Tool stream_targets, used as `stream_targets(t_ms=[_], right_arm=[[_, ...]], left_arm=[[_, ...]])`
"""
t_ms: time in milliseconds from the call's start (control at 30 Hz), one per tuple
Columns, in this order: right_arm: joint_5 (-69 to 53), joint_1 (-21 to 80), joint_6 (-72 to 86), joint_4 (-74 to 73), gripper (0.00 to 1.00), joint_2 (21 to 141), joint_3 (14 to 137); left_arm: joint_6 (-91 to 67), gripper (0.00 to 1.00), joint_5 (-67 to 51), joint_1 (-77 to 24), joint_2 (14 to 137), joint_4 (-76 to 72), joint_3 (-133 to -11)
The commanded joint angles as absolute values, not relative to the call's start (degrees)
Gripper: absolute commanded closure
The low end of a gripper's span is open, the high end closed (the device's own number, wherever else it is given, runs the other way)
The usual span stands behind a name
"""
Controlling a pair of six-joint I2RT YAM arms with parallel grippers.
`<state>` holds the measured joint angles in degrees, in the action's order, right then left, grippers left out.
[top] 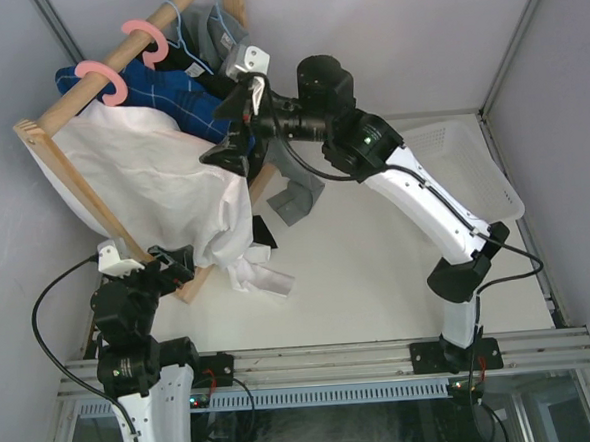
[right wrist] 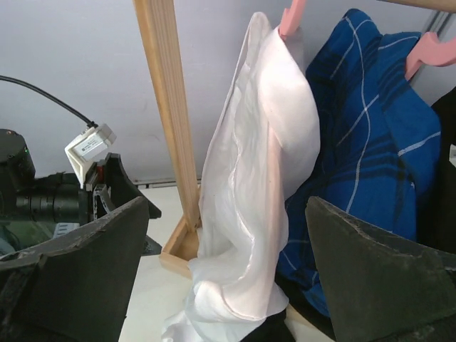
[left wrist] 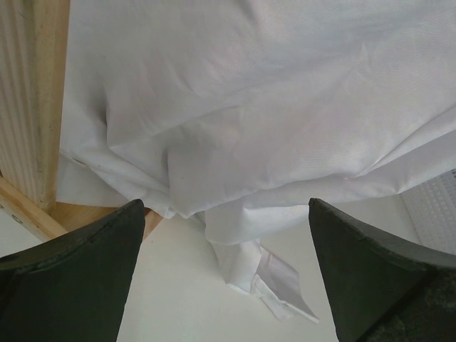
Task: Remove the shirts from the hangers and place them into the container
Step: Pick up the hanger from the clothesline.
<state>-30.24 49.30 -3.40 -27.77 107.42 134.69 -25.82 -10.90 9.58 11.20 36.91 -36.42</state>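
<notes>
Nothing binned: white mesh plastic basket (top: pixel 467 165) at three o'clock looks empty
I see white cloth shirt (top: pixel 152 180), blue plaid shirt (top: pixel 182 93) hanging at ten o'clock; left gripper (left wrist: pixel 224 206), right gripper (right wrist: pixel 226 203) spread, empty

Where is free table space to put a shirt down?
Bare table lies between the trailing sleeve of the white shirt and the right arm. Around the wooden rack it is crowded with hanging shirts.
</notes>
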Motion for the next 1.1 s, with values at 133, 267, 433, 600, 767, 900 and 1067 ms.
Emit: stream_targets(t_ms=[133,267,433,600,767,900,1067], right_arm=[[-44.17,47.11,0.45,-27.27,0.07,116.3,141.35],[-43.66,46.44,0.09,-25.76,0.07,118.93,141.97],[-42.03,47.32,-2.78,-27.75,0.16,119.14,141.52],[-36.04,49.85,-4.98,-28.61,0.43,117.72,139.44],[-28.79,52.74,-6.45,-27.99,0.77,116.39,138.97],[-17.55,55.7,-7.04,-24.09,1.0,114.11,137.55],[-11.89,57.19,-4.82,-16.51,1.0,109.86,132.85]], left_arm=[[-25.2,0.0,-12.25,10.25,12.24,34.21,-36.12],[-25.06,0.0,-12.83,10.24,12.57,34.19,-36.13],[-25.08,0.0,-12.84,10.2,12.56,34.1,-36.05],[-25.13,0.0,-12.8,10.33,12.65,34.1,-36.04],[-25.07,0.0,-12.74,10.37,12.82,34.19,-36.09],[-25.05,0.0,-12.84,10.4,13.02,34.17,-36.12],[-25.05,0.0,-12.91,10.37,13.24,34.19,-36.13]])
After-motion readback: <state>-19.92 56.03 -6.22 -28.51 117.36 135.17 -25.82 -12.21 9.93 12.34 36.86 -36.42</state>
